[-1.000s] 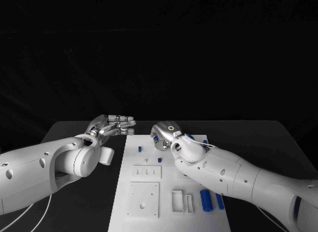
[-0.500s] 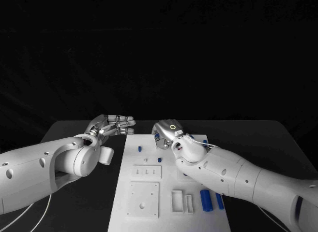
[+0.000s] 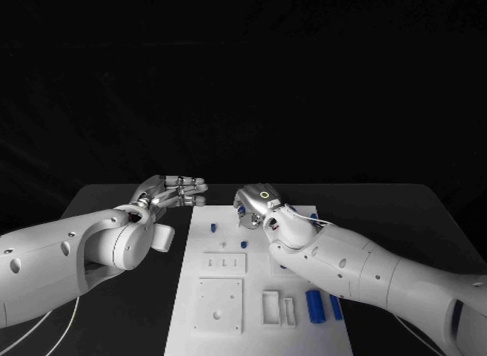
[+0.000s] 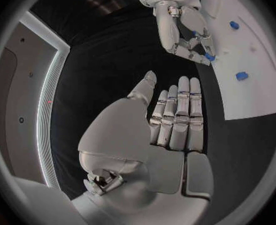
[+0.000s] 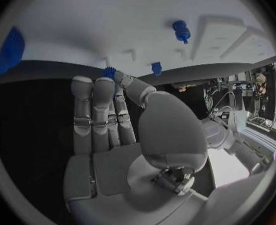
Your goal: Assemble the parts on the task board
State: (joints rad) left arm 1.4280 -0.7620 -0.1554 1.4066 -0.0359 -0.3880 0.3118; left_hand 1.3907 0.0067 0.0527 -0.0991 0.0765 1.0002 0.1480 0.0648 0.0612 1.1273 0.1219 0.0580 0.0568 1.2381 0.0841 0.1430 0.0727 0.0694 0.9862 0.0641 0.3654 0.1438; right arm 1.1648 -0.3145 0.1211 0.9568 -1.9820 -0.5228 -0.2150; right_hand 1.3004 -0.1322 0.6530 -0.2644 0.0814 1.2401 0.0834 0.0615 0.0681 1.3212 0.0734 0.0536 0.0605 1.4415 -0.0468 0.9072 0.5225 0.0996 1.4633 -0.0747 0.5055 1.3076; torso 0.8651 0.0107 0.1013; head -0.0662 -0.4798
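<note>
Black table (image 3: 414, 215), white task board (image 3: 259, 326), blue parts (image 3: 316, 307)

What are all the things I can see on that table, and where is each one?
Table: one, black, under everything.
Task board: one, white, mid-table, running away from the robot.
Long blue parts: two, side by side on the board's near right.
Small blue parts: at least two, on the board's far half; exact number unclear.
Left hand: silver, fingers straight, holding nothing, off the board's far left edge.
Right hand: silver, over the board's far end, fingertips at a small blue piece; grasp unclear.
</note>
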